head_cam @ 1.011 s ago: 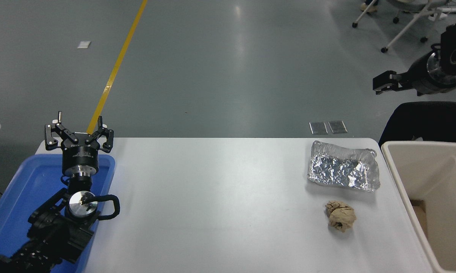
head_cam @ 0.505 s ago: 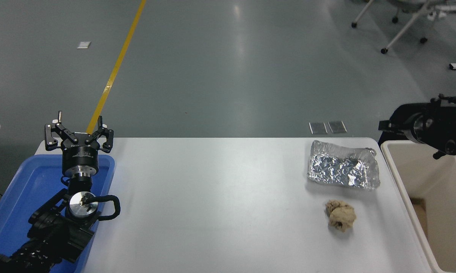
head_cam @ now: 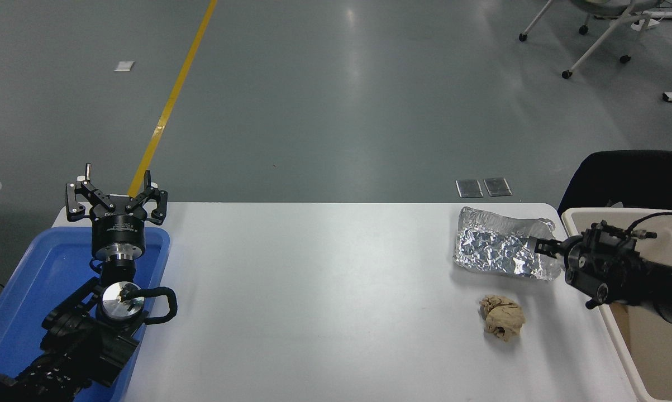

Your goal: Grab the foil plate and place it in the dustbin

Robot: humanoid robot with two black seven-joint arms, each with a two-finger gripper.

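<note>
foil plate (head_cam: 500,250) sits at the far right of the white table (head_cam: 313,301), beside the dustbin (head_cam: 657,346), near a brown paper ball (head_cam: 502,317). the right gripper (head_cam: 537,244) reaches over the plate's right rim; whether its jaws are spread i cannot tell. thin foil looks light, crushable and slippery, so pinching the raised rim seems best. the left gripper (head_cam: 115,192) is parked, jaws wide, over a blue tray (head_cam: 12,290).

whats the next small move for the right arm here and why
Probably ease the right tool a little further onto the foil plate's right rim, then close. Its tip sits at that rim, the plate lies flat on the table, and the dustbin waits beside it.
</note>
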